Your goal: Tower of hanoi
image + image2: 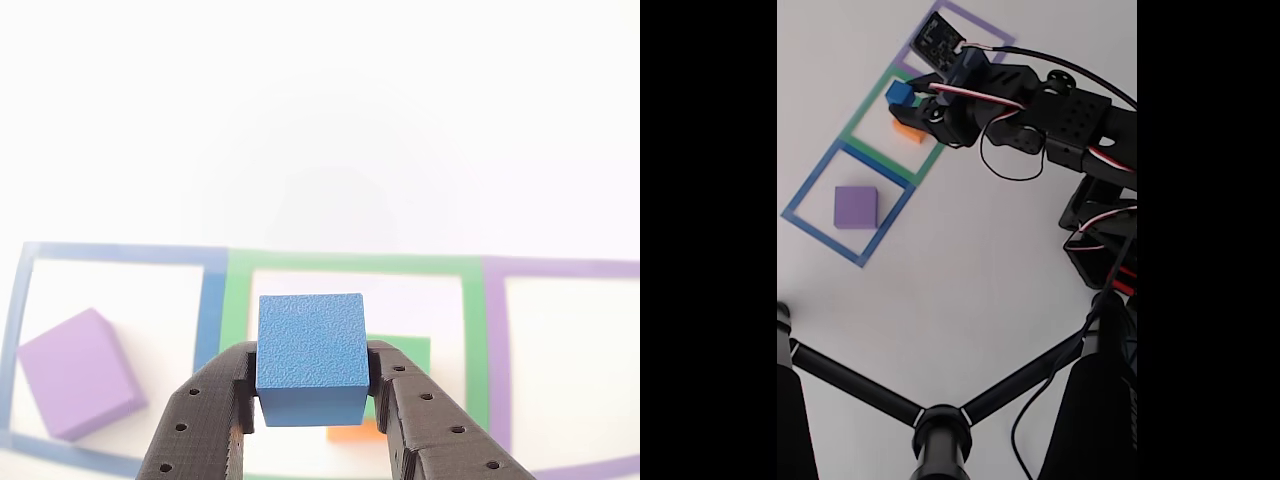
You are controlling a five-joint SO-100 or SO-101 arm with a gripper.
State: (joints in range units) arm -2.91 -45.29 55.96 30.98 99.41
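In the other view, the blue cube (311, 357) was clamped between the jaws of the gripper (313, 385). Behind it, the green block (410, 352) sat on the orange block (356, 432) inside the green outline (350, 263). The purple block (77, 372) lay to the gripper's left.

In the fixed view, the gripper (908, 98) was seen above the green outline (862, 113). The rebuilding was judged barely started.
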